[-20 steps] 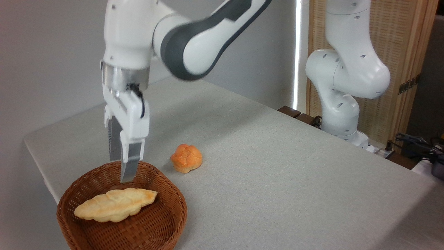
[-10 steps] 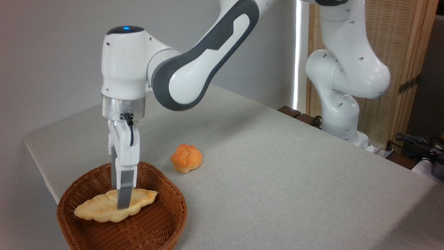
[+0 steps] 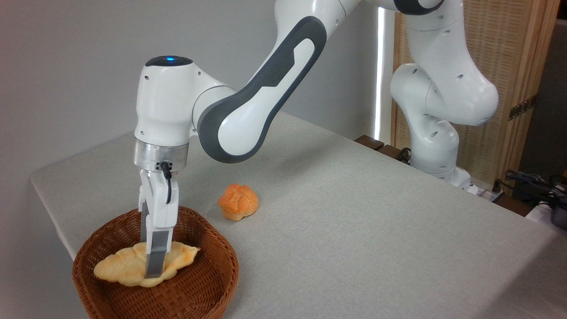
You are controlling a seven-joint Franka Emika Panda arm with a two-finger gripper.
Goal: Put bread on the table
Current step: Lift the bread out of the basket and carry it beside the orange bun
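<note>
The bread [image 3: 117, 268], a long pale yellow braided loaf with a browned tip, lies in the brown wicker basket [image 3: 228, 270] at the lower left. My gripper [image 3: 150, 266] points down at a slant into the basket and straddles the middle of the loaf. Its near finger [image 3: 155, 259] hangs in front of the bread, down to the loaf's near edge, and the far finger is mostly hidden behind. The jaws stand apart around the loaf, which does not look squeezed. The table [image 3: 354, 221] is covered in light grey-beige cloth.
A small round orange bun [image 3: 238, 202] sits on the cloth just right of the basket's far rim. The arm's white base [image 3: 436, 146] stands at the table's far right edge, with cables [image 3: 531, 184] beyond it.
The gripper has come down from above the basket's far rim until its fingers reach around the bread. The loaf has shifted slightly in the basket.
</note>
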